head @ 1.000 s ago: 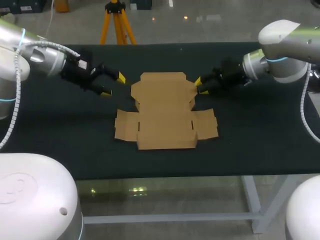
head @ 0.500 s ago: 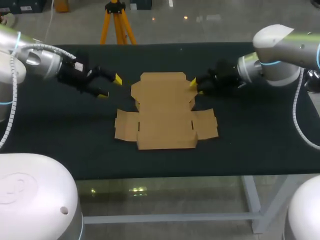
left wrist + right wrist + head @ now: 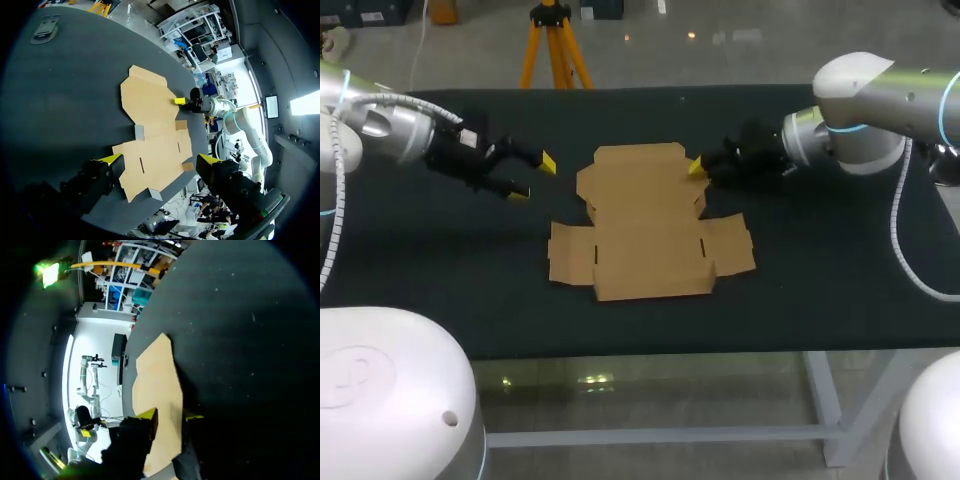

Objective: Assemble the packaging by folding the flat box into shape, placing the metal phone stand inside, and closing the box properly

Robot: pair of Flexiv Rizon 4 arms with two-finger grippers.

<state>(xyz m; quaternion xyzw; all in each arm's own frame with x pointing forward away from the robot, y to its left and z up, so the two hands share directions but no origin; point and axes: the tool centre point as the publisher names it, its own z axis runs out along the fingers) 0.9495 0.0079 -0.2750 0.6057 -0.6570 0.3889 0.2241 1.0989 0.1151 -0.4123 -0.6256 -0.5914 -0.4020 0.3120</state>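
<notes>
Box: one, brown card, unfolded, flat on the middle of the table.
Stand: one, grey, lying near the table's far edge in the left wrist view, well apart from the box.
Left gripper: one, fingers wide apart, holding nothing, near the box's far left corner but clear of it.
Right gripper: one, at the far flap's right edge. Its fingers are narrowly apart, one tip over the card and the other over the cloth. Only one yellow tip shows from above.
</notes>
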